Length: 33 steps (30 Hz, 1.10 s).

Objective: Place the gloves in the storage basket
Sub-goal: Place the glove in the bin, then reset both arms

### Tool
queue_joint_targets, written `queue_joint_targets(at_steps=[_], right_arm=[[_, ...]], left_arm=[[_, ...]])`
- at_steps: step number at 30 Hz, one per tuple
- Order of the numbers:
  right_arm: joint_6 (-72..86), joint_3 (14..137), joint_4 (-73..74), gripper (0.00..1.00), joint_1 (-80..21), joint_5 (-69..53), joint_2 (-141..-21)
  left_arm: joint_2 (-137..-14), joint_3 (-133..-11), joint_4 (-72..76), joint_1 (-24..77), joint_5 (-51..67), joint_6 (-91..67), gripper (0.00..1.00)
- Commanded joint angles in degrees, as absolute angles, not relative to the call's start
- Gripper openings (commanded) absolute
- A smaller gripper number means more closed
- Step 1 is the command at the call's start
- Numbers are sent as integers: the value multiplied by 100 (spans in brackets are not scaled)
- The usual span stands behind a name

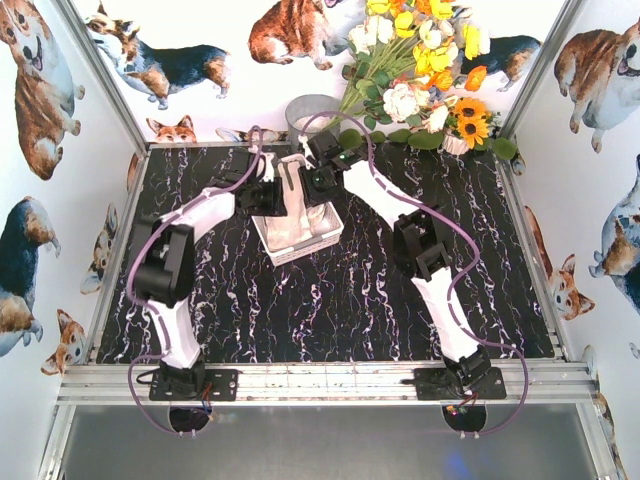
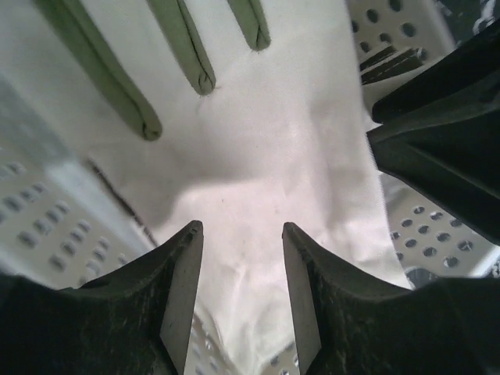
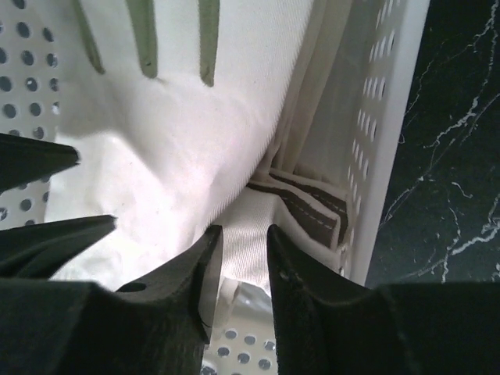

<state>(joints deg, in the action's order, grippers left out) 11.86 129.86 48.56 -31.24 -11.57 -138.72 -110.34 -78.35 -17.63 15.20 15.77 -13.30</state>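
The white slotted storage basket (image 1: 322, 238) stands at the table's far middle. Cream-white gloves (image 1: 299, 205) with green finger patches lie in it. My left gripper (image 1: 272, 196) hangs low over the basket's left part. In the left wrist view its jaws (image 2: 242, 266) stand open, with a glove (image 2: 266, 148) spread just beyond them. My right gripper (image 1: 318, 186) is over the basket's far right. In the right wrist view its jaws stand open over white glove cloth (image 3: 248, 215), beside a grey-striped cuff (image 3: 308, 205) at the basket wall (image 3: 383, 156).
A grey metal bucket (image 1: 310, 112) stands behind the basket, next to a bunch of flowers (image 1: 425, 70) at the back right. Metal rails edge the black marbled table (image 1: 330, 310). The two grippers are close together; each shows in the other's wrist view.
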Motion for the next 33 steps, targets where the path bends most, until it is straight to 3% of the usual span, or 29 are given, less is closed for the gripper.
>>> queue_joint_targets(at_steps=[1,3,7,13,18,24,29,33], right_arm=[[1036,12962,4828,36,-3129,-1271,-12710],[1000,12623,4728,47,-3127,-1267,-12208],[1013,11520,4434,62,-3114,-989,-11163],[1390,8666,3212,73,-2889,-386,-9392],[1731,6121,1836,83,-1869,-330,-8133],[1682,4273,442,91,-486,394,-7142],[1081,3172,-1339,92,-334,1224,-7049],[733,2948,-1758,97,-361,1259,-7326]], left_arm=[[-10009,-7516,-1355,1512,1129,-1344,41],[-9539,-7183,-1109,1512,667,-1467,41],[-8133,-6303,-754,1512,-174,-1631,56],[-6919,-5272,-703,1338,-1181,-1693,98],[-6579,-4575,-397,368,-1187,-2021,100],[-6150,-3507,615,-313,-1899,-2208,100],[-6038,-2153,2439,-315,-2780,-1736,100],[-6468,-1107,4764,-160,-2518,-897,100]])
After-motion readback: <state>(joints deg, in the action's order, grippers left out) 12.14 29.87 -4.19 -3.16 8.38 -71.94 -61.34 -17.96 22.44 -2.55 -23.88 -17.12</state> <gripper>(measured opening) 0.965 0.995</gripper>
